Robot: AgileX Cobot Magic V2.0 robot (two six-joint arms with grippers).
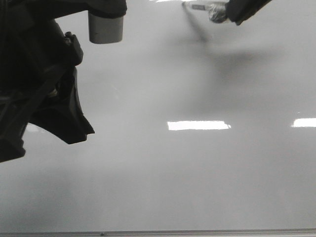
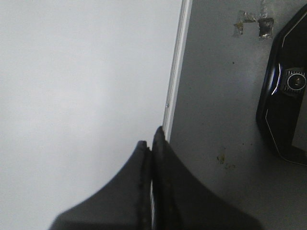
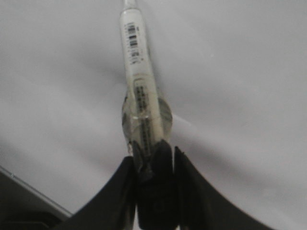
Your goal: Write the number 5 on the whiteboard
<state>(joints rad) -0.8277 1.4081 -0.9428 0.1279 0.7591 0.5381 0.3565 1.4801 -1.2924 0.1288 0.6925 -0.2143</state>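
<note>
So nearest the camera in the front view you've got the whiteboard's (image 1: 163, 187) thin metal edge strip (image 1: 197, 232) along the bottom, then a big stretch of glossy board with nothing on it but two bright light reflections (image 1: 198, 125). No number 5 anywhere I can see, not even a first stroke, so I'd say the writing hasn't started yet.

The left gripper (image 2: 151, 143) hangs over the board's edge with its fingers pressed together and nothing in them. It looks parked, and honestly it should stay put, clear of the writing area.

The action is at the far end. The right gripper (image 3: 153, 153) has its fingers clamped on a white marker (image 3: 139, 81) with a barcode label, gripped at the back end so most of the barrel sticks out ahead. In the front view the marker (image 1: 207, 10) is up near the top, throwing a shadow on the board; I can't tell if the tip is touching.

To do this well, I'd bring the tip down gently until it just meets the board, keep pressure light and steady, and keep the pen angle constant. That long overhang means the tip could flex or skid on the glossy surface. Start with the top bar, then go down and round the belly slowly.
</note>
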